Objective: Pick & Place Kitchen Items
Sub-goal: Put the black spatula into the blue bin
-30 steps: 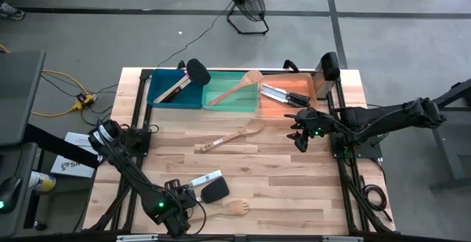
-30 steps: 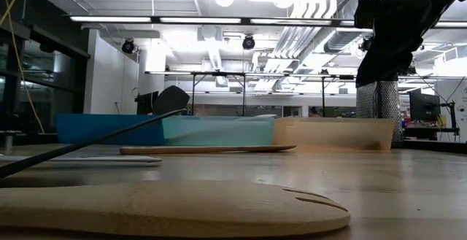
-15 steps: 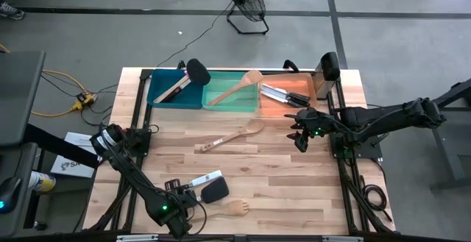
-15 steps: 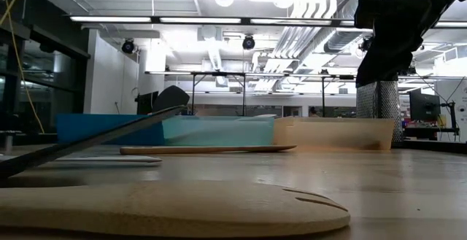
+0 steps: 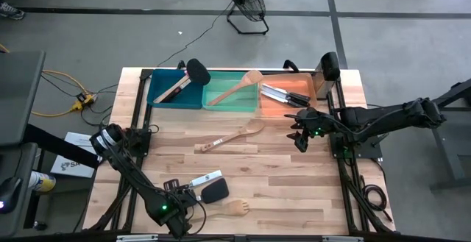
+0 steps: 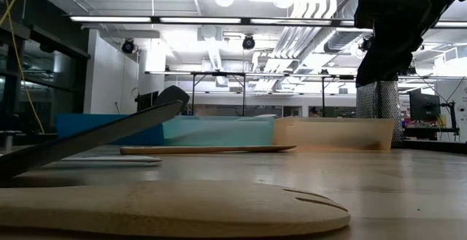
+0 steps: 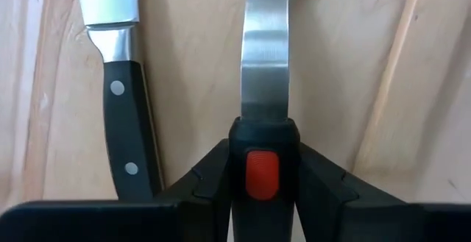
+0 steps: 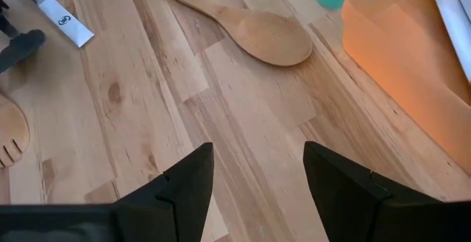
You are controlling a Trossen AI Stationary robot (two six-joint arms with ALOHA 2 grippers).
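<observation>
Kitchen items lie scattered before you: from above, the black turner [image 5: 213, 191] sits at the tabletop's [image 5: 294, 183] near edge, its handle in the left gripper [image 5: 182, 196]. Low down, that turner [image 6: 95, 132] tilts upward. Your left wrist camera shows the fingers [image 7: 324, 183] clamped on its handle beside a knife [image 7: 121, 87]. The right gripper [image 8: 257, 176] hangs open above bare table beside a wooden spoon [image 8: 243, 25].

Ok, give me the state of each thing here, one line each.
Left gripper: jaws shut on black turner, which is tilted up off table.
Right gripper: jaws open, empty, above table.
Knife: flat on table.
Wooden spoon: flat on table.
Wooden fork: flat on table.
</observation>
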